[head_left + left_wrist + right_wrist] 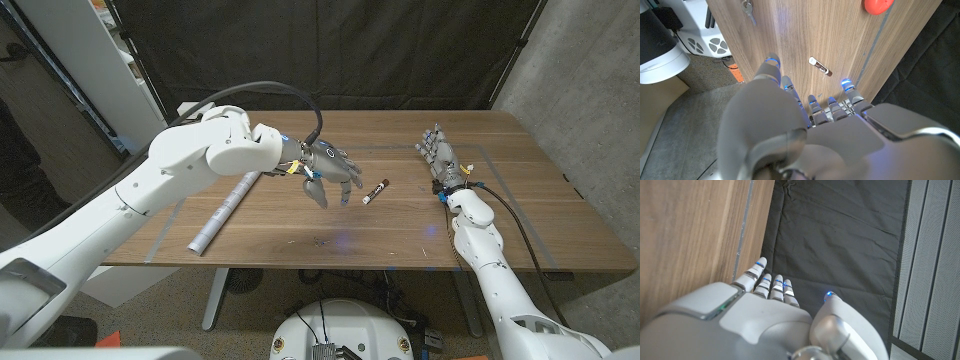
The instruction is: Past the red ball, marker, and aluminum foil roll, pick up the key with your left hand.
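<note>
The left hand [333, 172], fingers apart and holding nothing, hovers over the table's middle with the marker [375, 191] at its 3 o'clock; sweeping on toward the key [748, 10], seen ahead of the fingers near the table edge, could knock it off.

- A brown wooden table [300, 225] with a long flat top. Thin pale lines [528, 232] are marked on its top near the edges.
- A black cloth curtain [400, 50] hangs behind the table. It has soft folds in it.
- A grey wall [590, 90] stands to the right of the curtain.
- A white cabinet [75, 60] stands at the left, beside the table.
- A grey floor [685, 125] lies under the table.
- A white box with round holes [702, 42] sits on the floor.
- A small orange thing [736, 74] lies on the floor near the table's edge. What it is cannot be told.
</note>
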Robot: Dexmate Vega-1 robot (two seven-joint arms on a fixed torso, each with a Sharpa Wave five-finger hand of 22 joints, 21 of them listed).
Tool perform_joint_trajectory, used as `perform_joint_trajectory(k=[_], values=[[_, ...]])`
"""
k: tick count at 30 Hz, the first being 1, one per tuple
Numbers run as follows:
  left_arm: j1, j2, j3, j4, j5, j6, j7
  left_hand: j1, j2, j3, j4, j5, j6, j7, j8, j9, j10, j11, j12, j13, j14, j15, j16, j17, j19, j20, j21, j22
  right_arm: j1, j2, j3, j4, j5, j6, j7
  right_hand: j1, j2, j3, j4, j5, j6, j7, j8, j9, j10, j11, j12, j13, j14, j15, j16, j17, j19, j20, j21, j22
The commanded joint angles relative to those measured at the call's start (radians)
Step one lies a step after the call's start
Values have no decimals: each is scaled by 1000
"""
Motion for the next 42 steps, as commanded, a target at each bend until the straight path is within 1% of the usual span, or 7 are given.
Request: perform_joint_trajectory(k=[1,12,18,20,21,40,42], values=[[21,8,-11,11,25,-21,16,7,4,-5,-2,-6,10,4,-6,4,1,0,-3,1,-2,-62,-1,1,8,4,-4,3,24,12,-15,42,11,57,5,2,-1,-1,-7,-1,9,4,7,4,15,2,5,5,12,2,4,3,12,-11,4,3],[34,14,-9,43,4,-35,20,5,8,-8,1,-12,18,5,-8,4,4,2,-3,1,0,-61,0,1,9,5,-6,3,33,11,-24,58,11,86,-7,5,-2,0,-10,0,11,5,7,3,17,2,4,5,15,2,4,2,15,-11,3,3],[43,23,-11,43,-5,-36,13,6,10,-9,2,-14,24,5,-8,5,5,2,-3,1,-1,-63,-1,1,8,4,-8,3,34,10,-27,59,12,87,-15,6,-2,0,-12,0,11,4,6,3,17,1,3,5,15,2,3,2,15,-11,2,3],[49,28,-15,37,-2,-36,14,6,11,-9,2,-15,27,5,-7,5,4,3,-4,1,-1,-63,-1,1,8,5,-8,3,32,11,-28,56,12,87,-17,6,-2,0,-12,0,11,5,5,3,17,1,3,5,15,3,2,2,15,-12,2,3],[52,30,-17,35,-4,-36,12,9,11,-9,0,-16,31,4,-6,6,2,-4,-5,1,-1,-62,-1,1,8,6,-9,3,31,10,-29,54,12,87,-18,6,-2,1,-12,0,11,4,5,3,17,1,3,5,15,2,2,2,15,-11,2,3],[139,80,-61,-15,44,-37,48,29,15,-8,-7,-24,52,3,-2,12,10,-11,-4,1,2,-71,0,1,12,1,-12,4,7,17,-29,29,31,98,-32,8,-2,1,-14,1,13,3,4,4,19,3,2,5,17,2,1,2,18,-11,1,3],[155,93,-66,-24,85,-48,71,31,15,-8,-8,-25,53,3,-1,13,10,-10,-4,1,3,-71,0,1,12,1,-12,4,5,20,-27,27,34,101,-35,8,-2,1,-14,1,13,4,4,4,19,3,2,5,17,2,1,2,18,-12,1,3]])
